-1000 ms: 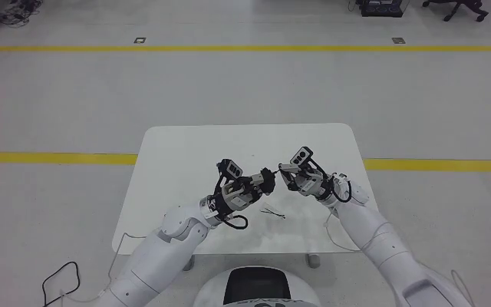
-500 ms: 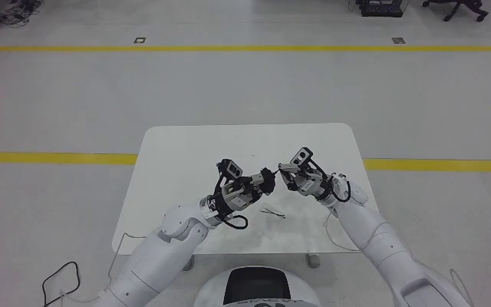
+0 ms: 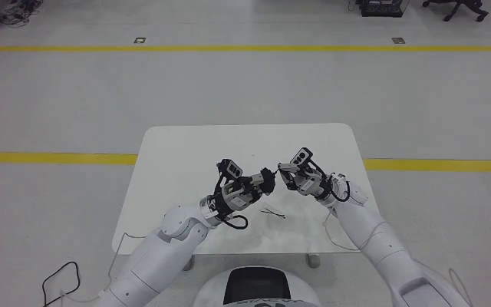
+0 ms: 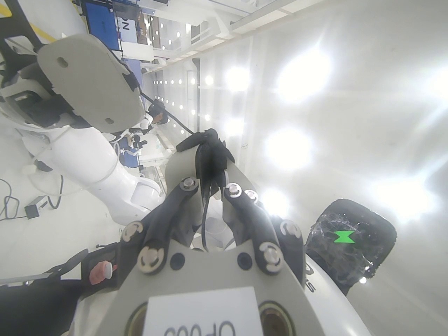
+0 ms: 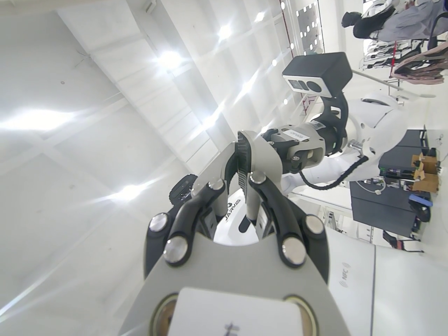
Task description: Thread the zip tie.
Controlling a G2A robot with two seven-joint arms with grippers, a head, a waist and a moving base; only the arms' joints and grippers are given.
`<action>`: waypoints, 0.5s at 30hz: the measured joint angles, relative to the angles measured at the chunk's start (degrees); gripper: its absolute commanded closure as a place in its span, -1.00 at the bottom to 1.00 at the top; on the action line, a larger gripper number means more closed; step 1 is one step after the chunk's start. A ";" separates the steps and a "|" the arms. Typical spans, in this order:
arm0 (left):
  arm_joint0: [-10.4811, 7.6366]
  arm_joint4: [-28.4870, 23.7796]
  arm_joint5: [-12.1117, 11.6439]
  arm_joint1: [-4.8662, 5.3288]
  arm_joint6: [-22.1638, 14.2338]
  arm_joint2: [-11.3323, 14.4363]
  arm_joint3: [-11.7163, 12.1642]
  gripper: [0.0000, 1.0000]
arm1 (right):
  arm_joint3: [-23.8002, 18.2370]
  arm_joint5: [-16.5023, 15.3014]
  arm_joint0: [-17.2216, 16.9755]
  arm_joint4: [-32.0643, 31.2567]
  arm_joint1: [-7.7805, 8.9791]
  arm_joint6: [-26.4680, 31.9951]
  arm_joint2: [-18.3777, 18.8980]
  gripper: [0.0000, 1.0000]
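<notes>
Plainly, we are in the thick of the threading rather than at either end of it. Both arms are raised above the table (image 3: 176,153), their tips almost meeting over the middle of the tabletop, a little toward its right edge.

Our left gripper (image 4: 210,148) has its fingers pressed together on a dark bunch of the zip tie (image 4: 178,122). From there a thin black strand runs taut across to the right gripper (image 4: 134,87), and another length hangs back between the left fingers. Seen from its own wrist, the right gripper (image 5: 241,157) has its pads closed tight against each other. We judge that it pinches the far end of that strand, though the tie itself is too thin to make out there.

From above, the left gripper (image 3: 265,182) and the right gripper (image 3: 285,176) sit just apart, with the zip tie (image 3: 275,170) as a fine line bridging them. A second tie (image 3: 273,212) lies loose on the tabletop, nearer the front edge, below the two grippers.

So the pick-up and the bringing together look done. We cannot tell whether the tail has entered the head. What remains, as we judge it, is seating the tip and drawing it through.
</notes>
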 measured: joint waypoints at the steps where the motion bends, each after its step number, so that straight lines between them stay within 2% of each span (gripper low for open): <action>1: 0.00 0.00 0.00 0.00 0.00 0.00 0.00 1.00 | 0.06 0.03 0.00 -0.03 -0.03 0.00 0.04 1.00; 15: 0.00 0.00 0.00 0.00 0.00 0.00 0.00 1.00 | 1.21 0.48 0.31 -0.64 -0.60 0.00 0.36 1.00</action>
